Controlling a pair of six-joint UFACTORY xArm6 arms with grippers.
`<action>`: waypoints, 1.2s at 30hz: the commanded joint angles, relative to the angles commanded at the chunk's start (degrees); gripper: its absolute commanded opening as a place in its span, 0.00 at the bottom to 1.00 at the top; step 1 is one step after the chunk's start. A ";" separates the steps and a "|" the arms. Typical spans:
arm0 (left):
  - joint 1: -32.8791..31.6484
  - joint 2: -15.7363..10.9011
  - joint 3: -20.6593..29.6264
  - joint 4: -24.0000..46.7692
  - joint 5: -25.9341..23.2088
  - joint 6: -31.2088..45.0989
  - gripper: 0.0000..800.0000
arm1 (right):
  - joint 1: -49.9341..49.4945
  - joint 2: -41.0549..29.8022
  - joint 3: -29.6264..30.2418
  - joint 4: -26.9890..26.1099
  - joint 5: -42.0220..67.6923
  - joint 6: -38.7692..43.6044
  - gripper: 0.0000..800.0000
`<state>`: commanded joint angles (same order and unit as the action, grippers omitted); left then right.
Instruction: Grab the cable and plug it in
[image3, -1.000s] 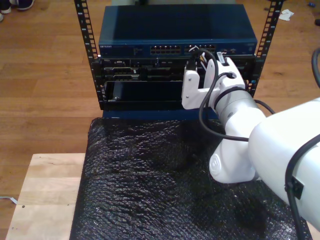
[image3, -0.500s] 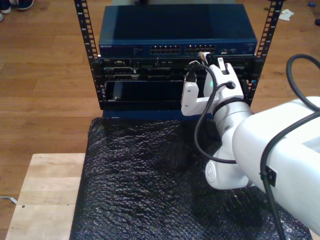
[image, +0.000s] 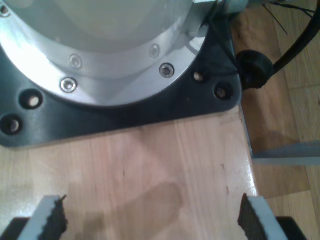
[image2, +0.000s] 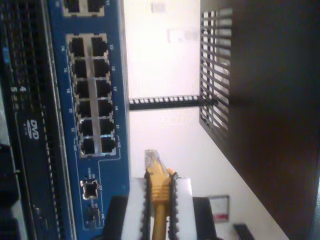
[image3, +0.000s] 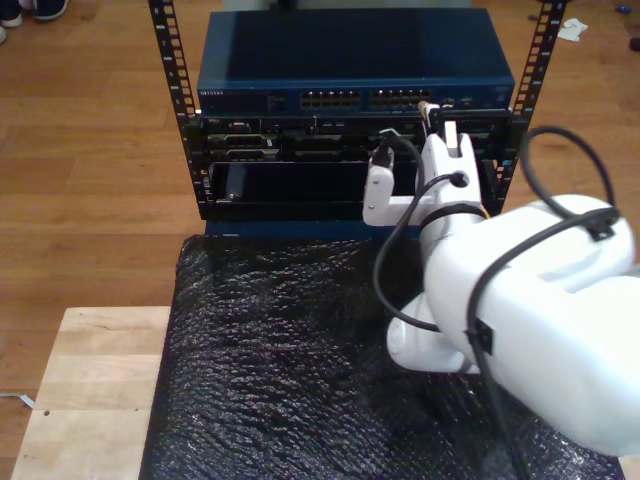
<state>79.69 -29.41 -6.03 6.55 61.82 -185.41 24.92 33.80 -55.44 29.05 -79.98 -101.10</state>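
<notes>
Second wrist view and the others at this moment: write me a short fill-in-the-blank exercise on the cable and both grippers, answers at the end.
1. My second gripper is shut on the orange-yellow ______.
2. The cable's clear plug is not yet in a port of the ______ network switch.
3. My first gripper is ______, its pads wide apart.
4. Under my first gripper lies a bare ______ tabletop.

Answers: cable; blue; open; wooden

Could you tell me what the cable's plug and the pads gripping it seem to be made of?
The cable ends in a plug that looks like clear glossy plastic, since it is see-through and pale. The pads of my second gripper look like matte black rubber with a ribbed edge, though foam is possible.
</notes>
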 joint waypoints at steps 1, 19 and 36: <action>0.00 0.00 0.00 0.00 0.00 0.00 1.00 | 0.09 0.35 -0.44 0.88 0.00 0.00 0.00; 0.00 0.00 0.00 0.00 0.00 0.00 1.00 | 0.88 6.95 -7.56 5.45 -0.18 -1.05 0.00; 0.00 0.00 0.00 0.00 0.00 0.00 1.00 | 0.70 10.55 -12.92 5.27 0.00 -0.88 0.00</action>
<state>79.69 -29.41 -6.03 6.55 61.82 -185.41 25.63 44.35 -68.36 34.33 -79.98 -101.98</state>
